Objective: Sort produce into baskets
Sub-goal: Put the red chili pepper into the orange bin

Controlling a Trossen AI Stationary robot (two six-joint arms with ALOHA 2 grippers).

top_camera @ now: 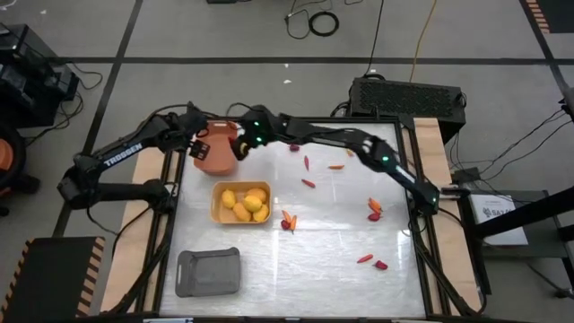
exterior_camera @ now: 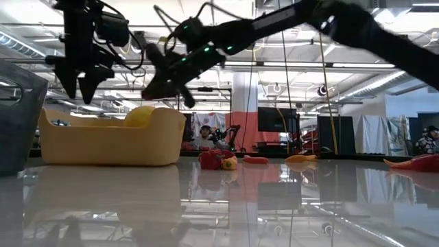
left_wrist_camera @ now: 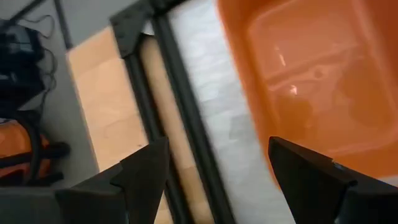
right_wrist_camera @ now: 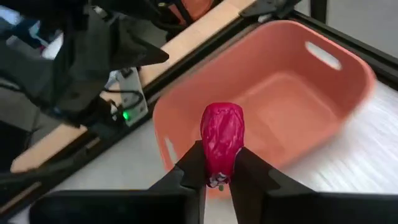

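Note:
The salmon-orange basket (top_camera: 215,157) stands at the table's far left and also shows in the right wrist view (right_wrist_camera: 292,93). My right gripper (right_wrist_camera: 219,177) is above its near rim, shut on a red berry-like piece (right_wrist_camera: 222,134). My left gripper (left_wrist_camera: 217,180) is open and empty, above the table's left edge beside the salmon basket (left_wrist_camera: 311,68); it also shows in the high view (top_camera: 199,144). The yellow basket (top_camera: 218,205) holds several yellow fruits (top_camera: 244,205). The grey basket (top_camera: 208,271) is at the near left. Loose red and orange pieces (top_camera: 308,183) lie on the table. My right gripper pinches the red piece by its end nearest the wrist (right_wrist_camera: 220,167) between its two fingertips (right_wrist_camera: 193,168). Most of the piece sticks out beyond the fingers. It is lifted clear, over the salmon basket.
More loose pieces lie at the table's middle (top_camera: 287,221), right (top_camera: 374,208) and near right (top_camera: 372,261). The two arms are close together over the far left corner. The table's dark frame rail (left_wrist_camera: 180,93) runs under my left gripper.

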